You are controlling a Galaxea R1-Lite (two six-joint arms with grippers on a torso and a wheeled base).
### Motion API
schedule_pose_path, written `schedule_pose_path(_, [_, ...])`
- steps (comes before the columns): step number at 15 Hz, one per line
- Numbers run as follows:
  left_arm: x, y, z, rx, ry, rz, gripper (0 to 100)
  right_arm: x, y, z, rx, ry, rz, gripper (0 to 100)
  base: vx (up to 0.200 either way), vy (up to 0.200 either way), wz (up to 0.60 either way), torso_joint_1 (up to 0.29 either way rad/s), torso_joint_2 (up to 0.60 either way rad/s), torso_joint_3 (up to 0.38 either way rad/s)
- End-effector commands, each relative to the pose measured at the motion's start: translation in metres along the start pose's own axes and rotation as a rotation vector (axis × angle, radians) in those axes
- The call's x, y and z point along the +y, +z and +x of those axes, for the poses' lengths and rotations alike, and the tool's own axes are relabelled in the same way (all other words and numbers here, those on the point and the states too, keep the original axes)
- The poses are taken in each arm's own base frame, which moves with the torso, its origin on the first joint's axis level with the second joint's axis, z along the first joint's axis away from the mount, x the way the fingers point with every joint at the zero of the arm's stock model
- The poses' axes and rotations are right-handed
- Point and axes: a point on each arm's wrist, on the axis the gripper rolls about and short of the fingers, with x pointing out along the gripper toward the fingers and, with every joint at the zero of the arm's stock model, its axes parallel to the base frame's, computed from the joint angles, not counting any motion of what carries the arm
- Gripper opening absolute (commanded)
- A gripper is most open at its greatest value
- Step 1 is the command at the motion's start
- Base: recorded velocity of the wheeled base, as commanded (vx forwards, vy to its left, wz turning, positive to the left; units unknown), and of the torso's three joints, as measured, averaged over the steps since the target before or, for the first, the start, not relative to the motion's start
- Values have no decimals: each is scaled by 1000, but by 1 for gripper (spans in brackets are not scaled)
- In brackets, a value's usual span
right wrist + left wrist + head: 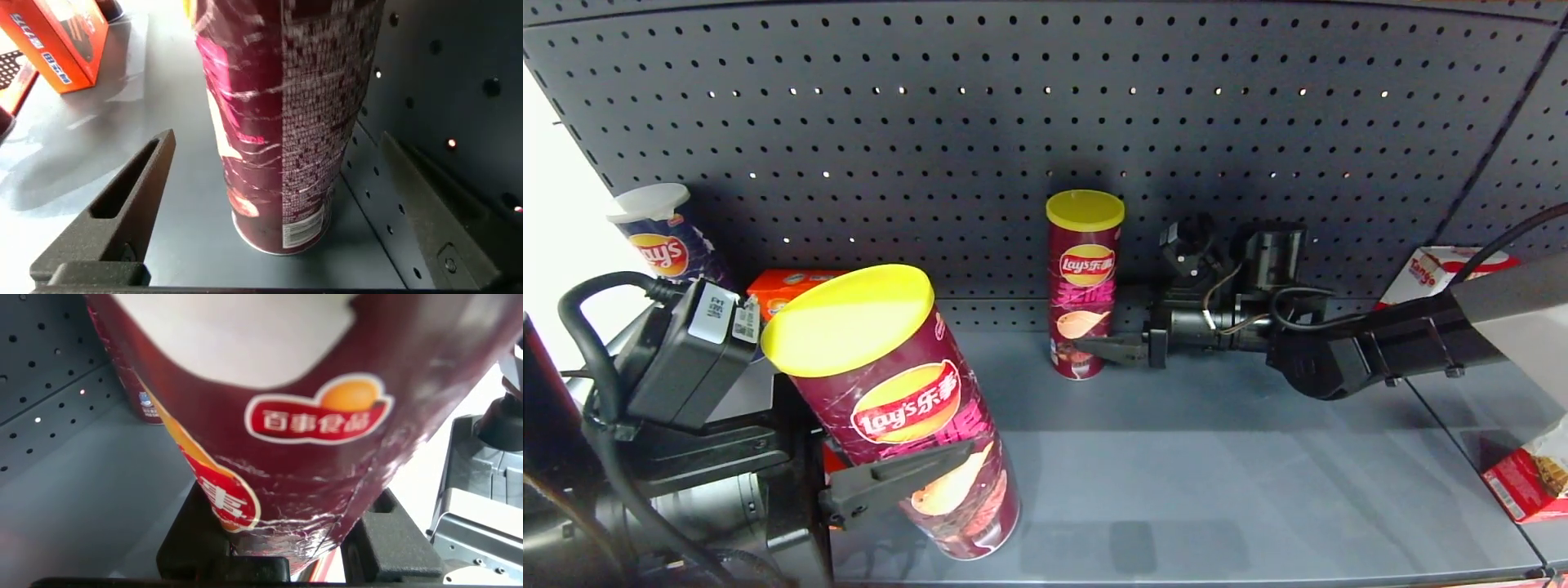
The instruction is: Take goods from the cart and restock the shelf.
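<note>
**Tilted can at the near left, open slot far and right**

The held chips can [907, 408] leans, its yellow lid tipped left and near, its base low over the near edge of the shelf [1217, 490]. Touching or not, I can't tell. Across its lower body the left gripper [923, 478] is clamped tight. Its slot, I'd judge, lies far and right, beside the standing can [1083, 286] upright against the pegboard [1013, 98]. There the right gripper [1088, 345] straddles that can, fingers spread wide, gripping nothing.

Bare shelf [1217, 474] between held can [890, 384], standing can [1085, 278] and right-hand red box [1523, 486]
</note>
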Motion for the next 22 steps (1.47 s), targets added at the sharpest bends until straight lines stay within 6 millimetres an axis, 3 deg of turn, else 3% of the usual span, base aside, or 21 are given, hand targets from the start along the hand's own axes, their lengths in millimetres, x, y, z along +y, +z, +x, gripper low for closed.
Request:
schedule_pose_path(1, [0,0,0,1,2,0,0,-1,-4,6,2,9,4,100,0,0,0,0,0,0])
schedule_pose_path(10, [-4,-7,-5,16,0,-10,0,-4,-12,33,-15,45,-10,100,0,0,0,0,0,0])
schedule_pose_path(11, [-5,-8,-7,15,0,-9,0,-4,-12,35,-23,67,-11,0,0,0,0,0,0,0])
schedule_pose_path(14, [-5,-7,-7,13,0,-8,0,-4,-11,35,-21,55,-13,0,0,0,0,0,0,0])
schedule_pose_path(17, [-5,-7,-7,13,0,-8,0,1,4,30,-40,54,-34,0,0,0,0,0,0,0])
schedule_pose_path(22, [-5,-7,-8,10,4,-5,0,24,30,4,-46,42,-37,0,0,0,0,0,0,0])
